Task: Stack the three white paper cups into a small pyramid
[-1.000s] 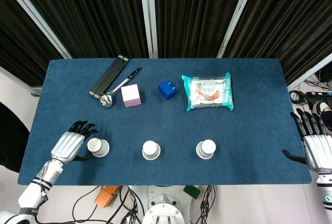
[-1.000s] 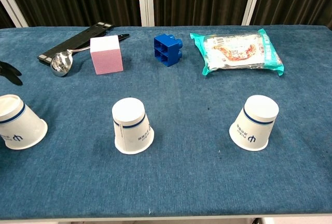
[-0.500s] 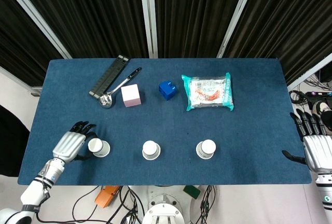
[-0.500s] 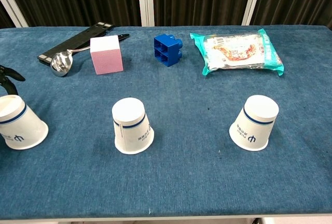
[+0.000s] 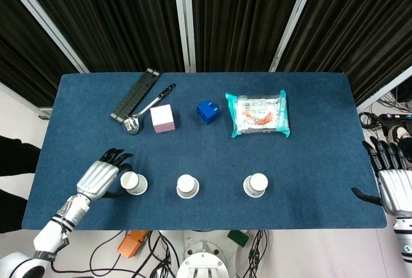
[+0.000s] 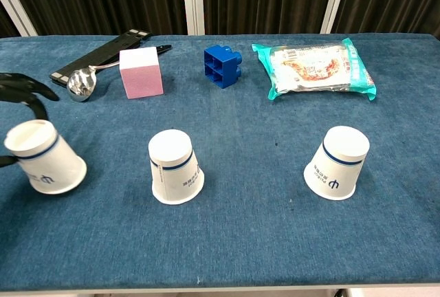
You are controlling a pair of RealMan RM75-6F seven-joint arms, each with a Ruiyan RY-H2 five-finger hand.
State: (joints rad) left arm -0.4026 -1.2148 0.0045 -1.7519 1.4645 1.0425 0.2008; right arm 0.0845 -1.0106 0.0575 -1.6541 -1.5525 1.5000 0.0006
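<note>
Three white paper cups stand upside down in a row near the table's front edge. The left cup [image 5: 133, 183] [image 6: 45, 156] leans slightly, and my left hand [image 5: 100, 176] holds it from its left side. In the chest view the dark fingers [image 6: 24, 89] curl over the cup's far side. The middle cup [image 5: 187, 186] [image 6: 176, 166] and the right cup [image 5: 256, 185] [image 6: 337, 161] stand free. My right hand [image 5: 394, 185] hovers open off the table's right edge, far from the cups.
Further back lie a black strip [image 5: 134, 94], a metal spoon [image 5: 145, 111], a pink cube [image 5: 162, 118], a blue block [image 5: 207, 111] and a green snack packet [image 5: 258, 114]. The blue table [image 5: 309, 156] ends close in front of the cups.
My left hand has closed around the left cup and carried it to the right, toward the middle cup; the cup now leans. The right hand has stayed still.
</note>
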